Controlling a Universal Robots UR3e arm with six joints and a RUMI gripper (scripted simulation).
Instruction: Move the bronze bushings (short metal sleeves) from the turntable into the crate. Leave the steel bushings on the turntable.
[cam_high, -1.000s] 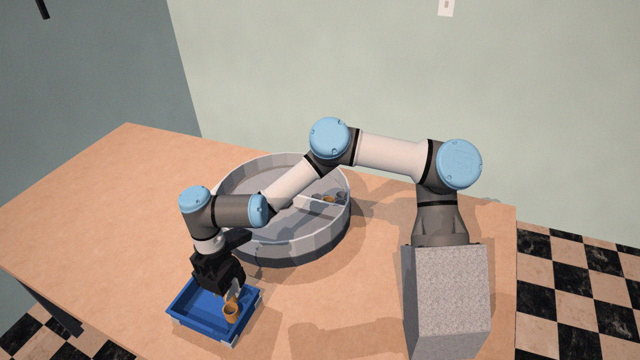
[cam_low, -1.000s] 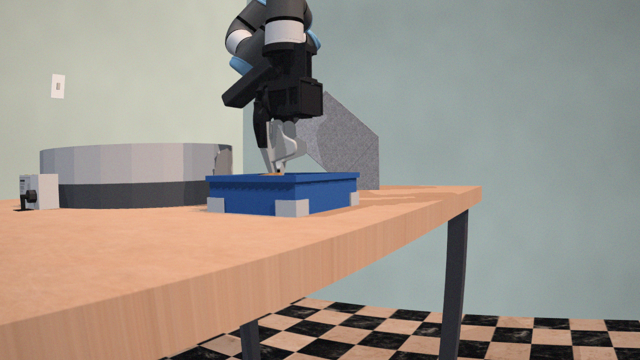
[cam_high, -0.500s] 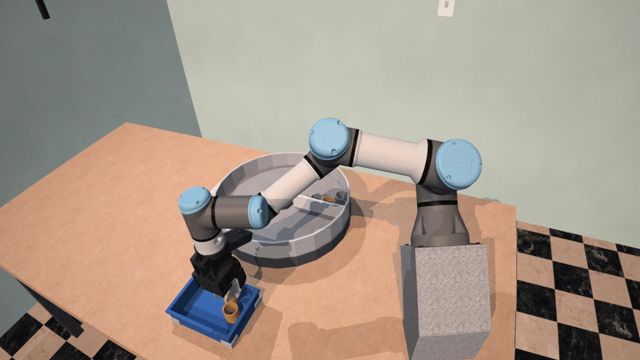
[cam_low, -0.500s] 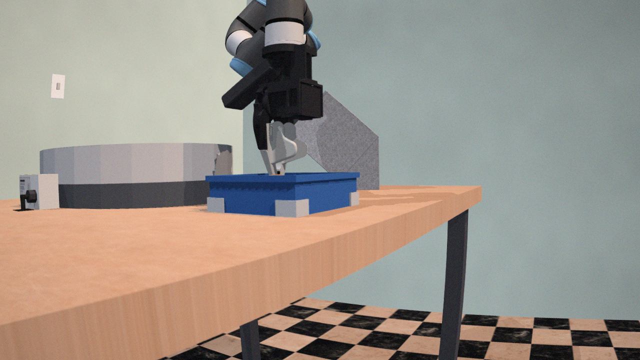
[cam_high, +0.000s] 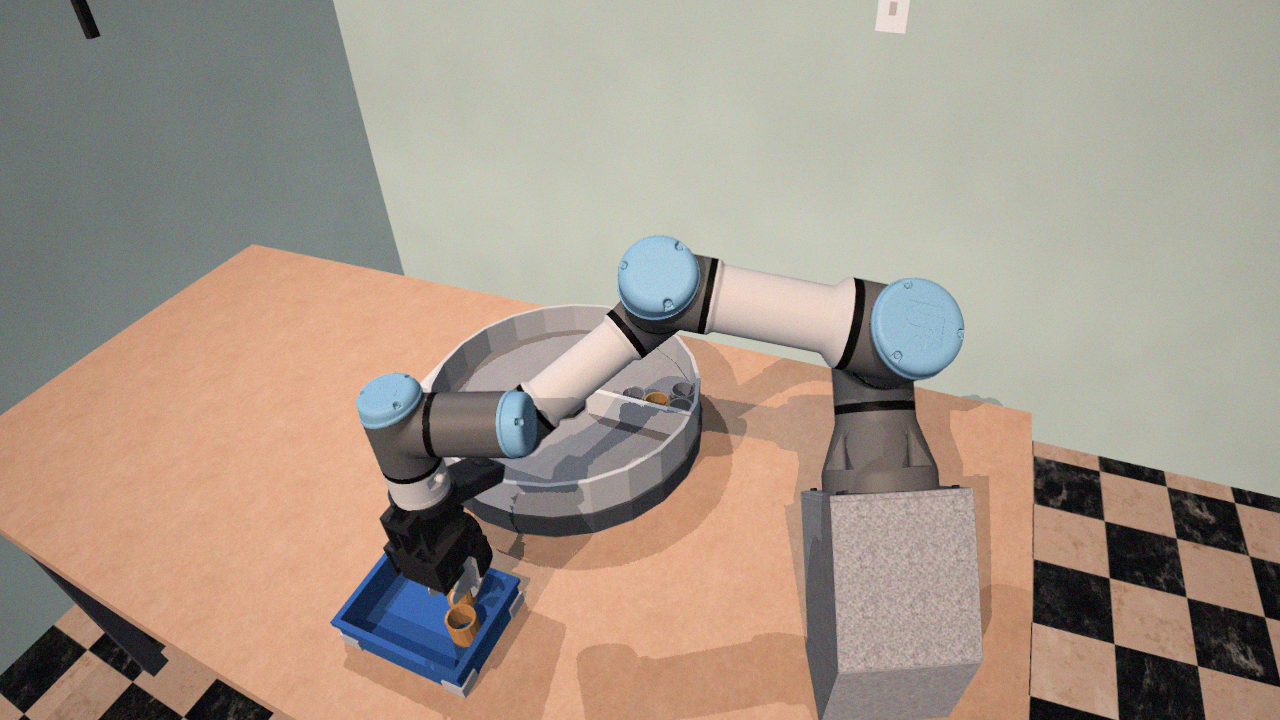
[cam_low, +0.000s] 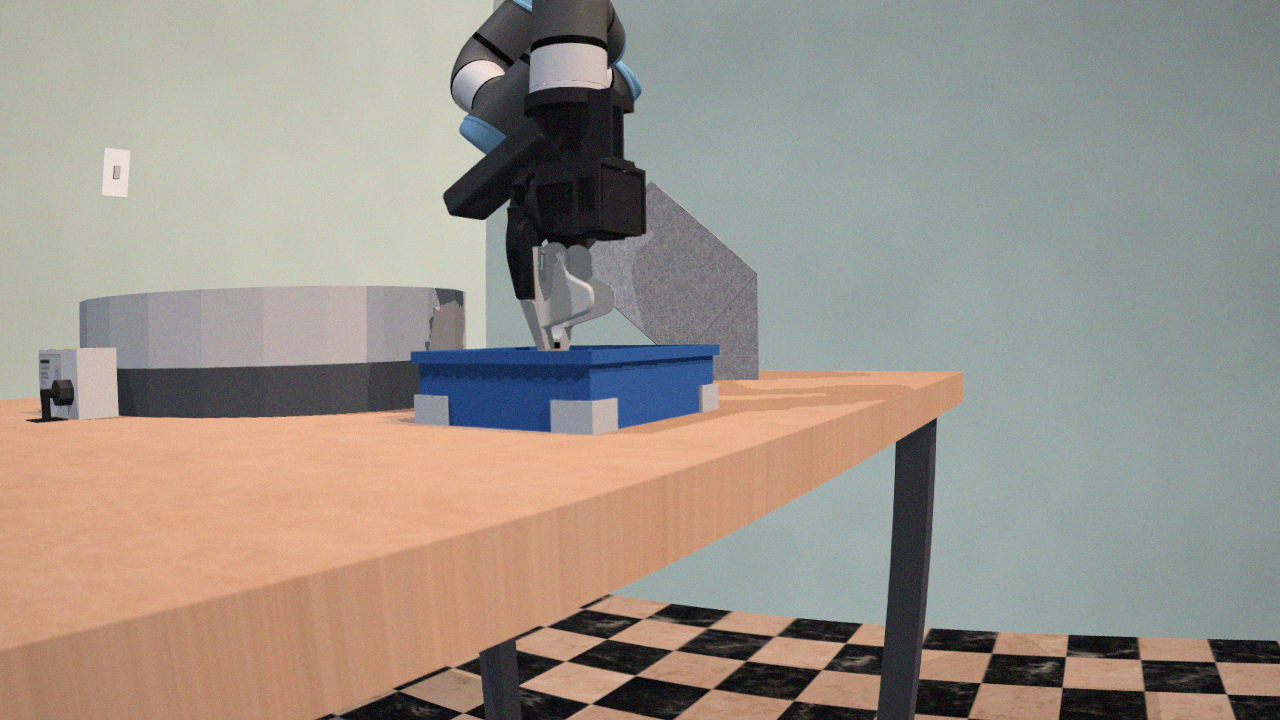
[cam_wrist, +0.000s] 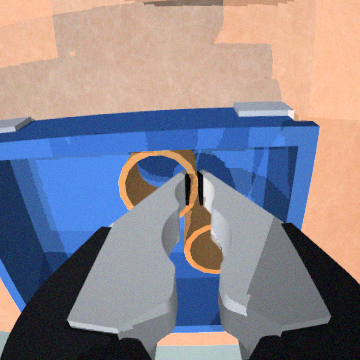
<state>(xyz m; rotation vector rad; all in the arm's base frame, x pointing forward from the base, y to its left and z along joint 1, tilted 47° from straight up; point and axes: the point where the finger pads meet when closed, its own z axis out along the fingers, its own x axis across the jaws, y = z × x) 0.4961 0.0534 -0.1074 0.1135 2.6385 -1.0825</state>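
Note:
My gripper (cam_high: 463, 595) (cam_low: 556, 342) (cam_wrist: 193, 173) is shut on the wall of a bronze bushing (cam_wrist: 145, 182) (cam_high: 461, 624) and holds it upright, lowered into the blue crate (cam_high: 384, 622) (cam_low: 501, 385) (cam_wrist: 75, 130). In the wrist view a second bronze bushing (cam_wrist: 204, 250) shows lower in the crate, under the fingers. On the grey turntable (cam_high: 581, 488) (cam_low: 268, 322) one bronze bushing (cam_high: 657, 398) stands among steel bushings (cam_high: 633, 392) in a compartment at the far right, beyond my forearm. In the exterior view the crate wall hides the held bushing.
The crate stands on the table close to the front edge, just in front of the turntable. My arm stretches over the turntable from its grey pedestal (cam_high: 895, 582) on the right. A small white box (cam_low: 78, 383) sits beside the turntable.

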